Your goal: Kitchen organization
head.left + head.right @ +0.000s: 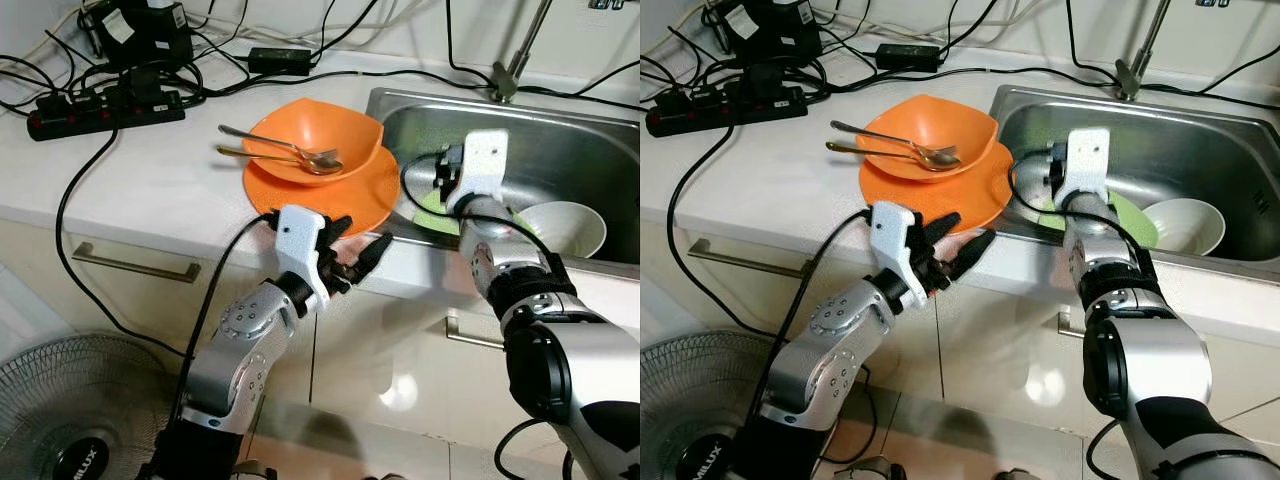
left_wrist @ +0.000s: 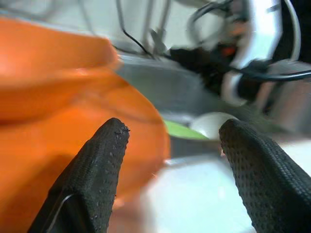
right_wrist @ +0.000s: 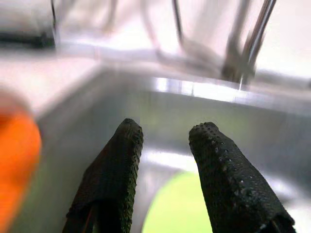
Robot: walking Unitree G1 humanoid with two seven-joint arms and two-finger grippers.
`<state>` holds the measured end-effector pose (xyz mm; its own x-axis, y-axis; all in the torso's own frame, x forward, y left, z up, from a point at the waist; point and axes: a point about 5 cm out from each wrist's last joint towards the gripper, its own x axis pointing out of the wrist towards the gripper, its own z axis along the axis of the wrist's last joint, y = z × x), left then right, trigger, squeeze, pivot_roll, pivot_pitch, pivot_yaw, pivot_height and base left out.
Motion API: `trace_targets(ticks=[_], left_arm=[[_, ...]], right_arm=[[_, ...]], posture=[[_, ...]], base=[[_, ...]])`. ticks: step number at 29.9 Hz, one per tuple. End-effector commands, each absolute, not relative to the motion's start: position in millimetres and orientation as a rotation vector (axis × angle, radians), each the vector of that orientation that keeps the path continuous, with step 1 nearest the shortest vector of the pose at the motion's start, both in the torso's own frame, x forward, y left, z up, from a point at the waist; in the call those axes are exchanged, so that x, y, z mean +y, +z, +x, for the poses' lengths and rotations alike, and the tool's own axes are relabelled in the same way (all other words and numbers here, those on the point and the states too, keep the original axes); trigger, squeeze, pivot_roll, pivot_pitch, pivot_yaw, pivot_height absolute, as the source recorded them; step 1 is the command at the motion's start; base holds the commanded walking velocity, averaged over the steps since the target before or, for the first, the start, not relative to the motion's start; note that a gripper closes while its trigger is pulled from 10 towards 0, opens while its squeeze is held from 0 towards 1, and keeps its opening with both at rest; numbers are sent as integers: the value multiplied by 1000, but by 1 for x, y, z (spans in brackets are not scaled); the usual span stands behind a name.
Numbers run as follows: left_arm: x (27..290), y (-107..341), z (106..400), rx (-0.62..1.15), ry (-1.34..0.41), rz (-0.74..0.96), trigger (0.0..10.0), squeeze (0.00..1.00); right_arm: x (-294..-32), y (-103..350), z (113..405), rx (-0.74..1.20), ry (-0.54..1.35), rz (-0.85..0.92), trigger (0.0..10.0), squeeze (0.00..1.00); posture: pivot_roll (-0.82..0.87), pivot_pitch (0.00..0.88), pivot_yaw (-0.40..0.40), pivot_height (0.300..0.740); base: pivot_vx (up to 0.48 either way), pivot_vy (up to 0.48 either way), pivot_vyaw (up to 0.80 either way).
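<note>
On the white tabletop (image 1: 150, 190) my orange plate (image 1: 355, 200) holds an orange bowl (image 1: 330, 125) with a fork and a spoon. The sink (image 1: 560, 140) holds a green plate (image 1: 435, 215) and white bowl (image 1: 565, 228). My left claw (image 1: 358, 250) is apart by the plate's edge. My right claw (image 3: 163, 145) is apart over the sink. A fan (image 1: 70, 420) below says MILUX.

A fork and a spoon lie in a bowl (image 1: 312, 138) on a plate (image 1: 345, 190), left of the sink (image 1: 560, 140); a power strip (image 1: 105, 110) sits behind on the table (image 1: 130, 180).

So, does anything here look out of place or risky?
Yes. The orange plate carrying the orange bowl, a fork and a spoon overlaps the sink rim, and a power strip lies on the same counter.
</note>
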<state>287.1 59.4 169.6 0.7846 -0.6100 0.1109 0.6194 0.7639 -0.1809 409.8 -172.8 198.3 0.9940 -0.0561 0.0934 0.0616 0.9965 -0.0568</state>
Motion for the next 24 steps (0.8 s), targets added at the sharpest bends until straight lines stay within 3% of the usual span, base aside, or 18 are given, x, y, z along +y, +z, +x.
trace_targets(ticks=[1,5,15,24], left_arm=[[64,176,291,-91,-616,-206,10000,0],[79,184,298,-168,-480,-175,10000,0],[118,187,309,-228,-204,-253,10000,0],[129,184,323,-199,-169,-367,10000,0]], right_arm=[[-166,233,412,-268,-36,-32,10000,0],[-159,247,405,-416,-9,-45,10000,0],[-156,207,390,-380,-25,-7,10000,0],[-149,194,382,-368,7,-3,10000,0]], posture=[[168,76,-22,740],[164,80,-27,740],[164,79,-26,740],[155,66,-19,740]], base=[[0,0,0],[0,0,0],[0,0,0],[0,0,0]])
